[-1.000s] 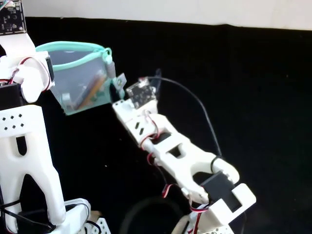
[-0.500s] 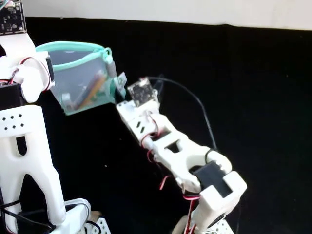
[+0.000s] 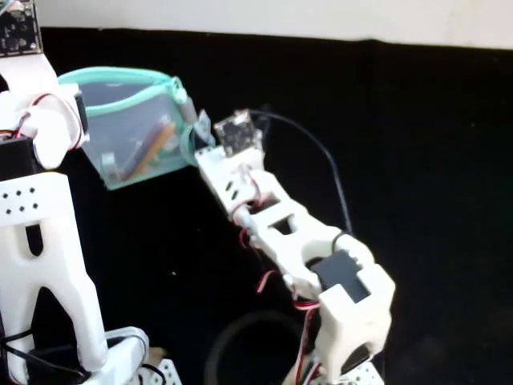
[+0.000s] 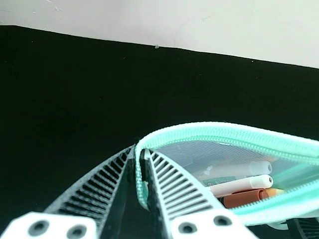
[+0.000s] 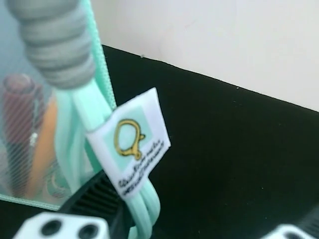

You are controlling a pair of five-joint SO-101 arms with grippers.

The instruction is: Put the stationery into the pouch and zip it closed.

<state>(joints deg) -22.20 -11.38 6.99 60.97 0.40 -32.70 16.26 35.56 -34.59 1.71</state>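
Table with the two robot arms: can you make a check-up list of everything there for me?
Surface: table under black cloth.
Job's things: mint pouch held up, zip open along the top; pens inside.
Clutter: nothing seen.
Grippers: left pincer shut on one pouch end; right pincer open at the tagged end, by the grey zip pull.
Cables: black cable loops off the right arm; red wires along it.
Surroundings: white wall behind.
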